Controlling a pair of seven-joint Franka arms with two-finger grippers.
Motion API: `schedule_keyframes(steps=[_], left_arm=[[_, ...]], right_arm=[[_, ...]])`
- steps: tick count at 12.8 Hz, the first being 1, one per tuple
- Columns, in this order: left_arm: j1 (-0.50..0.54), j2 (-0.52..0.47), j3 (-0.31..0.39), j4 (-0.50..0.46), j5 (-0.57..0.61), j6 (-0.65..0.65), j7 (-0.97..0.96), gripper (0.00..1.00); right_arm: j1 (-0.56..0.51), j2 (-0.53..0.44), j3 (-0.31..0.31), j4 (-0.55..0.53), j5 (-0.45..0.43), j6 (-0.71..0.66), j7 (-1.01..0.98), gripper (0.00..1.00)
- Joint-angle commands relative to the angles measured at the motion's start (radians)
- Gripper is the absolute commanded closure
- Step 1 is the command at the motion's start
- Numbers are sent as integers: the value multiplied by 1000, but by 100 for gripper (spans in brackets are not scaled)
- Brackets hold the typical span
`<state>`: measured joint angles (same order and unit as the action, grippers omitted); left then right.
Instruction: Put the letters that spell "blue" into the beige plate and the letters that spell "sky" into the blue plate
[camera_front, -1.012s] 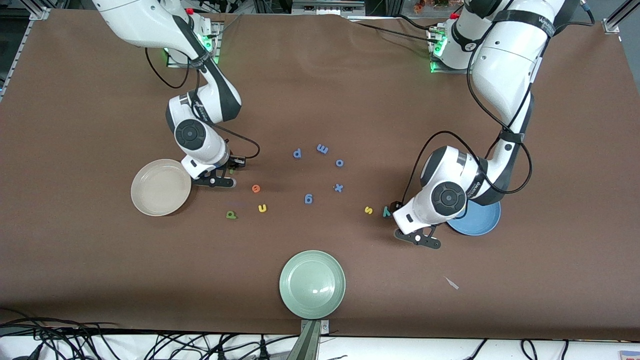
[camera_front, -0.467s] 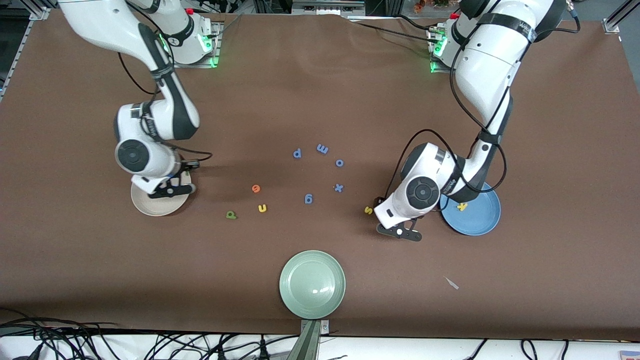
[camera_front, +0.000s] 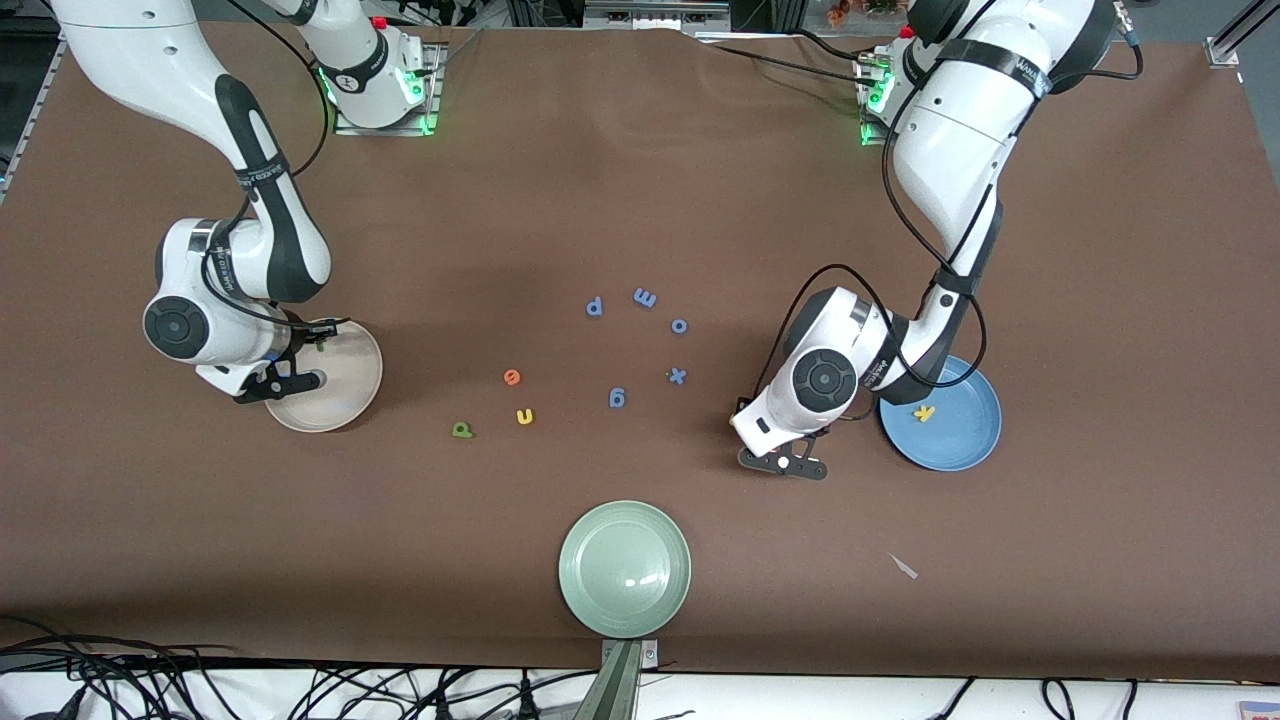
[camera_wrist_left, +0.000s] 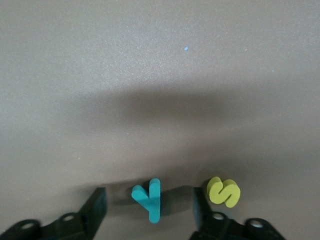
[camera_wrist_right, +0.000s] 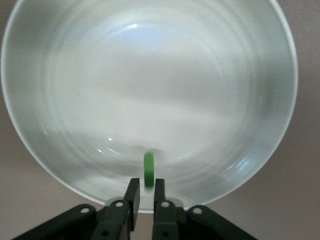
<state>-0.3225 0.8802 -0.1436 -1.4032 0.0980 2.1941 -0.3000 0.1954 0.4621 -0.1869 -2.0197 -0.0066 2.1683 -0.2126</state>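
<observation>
Right gripper (camera_wrist_right: 143, 200) hung over the beige plate (camera_front: 355, 385), fingers nearly together around the thin green l (camera_wrist_right: 148, 170), while left gripper (camera_wrist_left: 147, 212) sat low on the table, jaws apart astride the teal y (camera_wrist_left: 148, 197), yellow s (camera_wrist_left: 224, 192) just beside, yellow k (camera_front: 925, 412) in the blue plate (camera_front: 965, 440).

Matt brown cloth covers the table (camera_front: 640, 180); the beige plate (camera_wrist_right: 150, 75) looks smooth and glossy.

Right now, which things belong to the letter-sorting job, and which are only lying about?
Job: beige plate, blue plate, green l (in right gripper), green b, yellow u, orange e, yellow k, teal y (at left gripper), yellow s.
Lying about: pale green plate, blue letters.
</observation>
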Motion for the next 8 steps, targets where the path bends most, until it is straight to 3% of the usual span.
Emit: schedule_keyframes(steps=[1,3,4,5,6,8], left_arm=[[-3,20,1,32,17,-1,-5,44],[2,26,1,27,19,33,-2,55],[5,26,1,26,19,53,-2,69],[7,23,1,26,17,52,-2,88],[10,20,1,26,15,52,-2,100],[13,8,1,32,25,41,-1,100]], right_arm=[[9,-40,42,4,28,-22,7,0],[10,-60,107,2,72,-36,80,0],[10,-65,144,4,74,-35,117,0],[10,-71,180,4,74,-24,159,0],[10,-74,213,15,76,-19,191,0],[18,-63,256,47,69,-16,211,0]])
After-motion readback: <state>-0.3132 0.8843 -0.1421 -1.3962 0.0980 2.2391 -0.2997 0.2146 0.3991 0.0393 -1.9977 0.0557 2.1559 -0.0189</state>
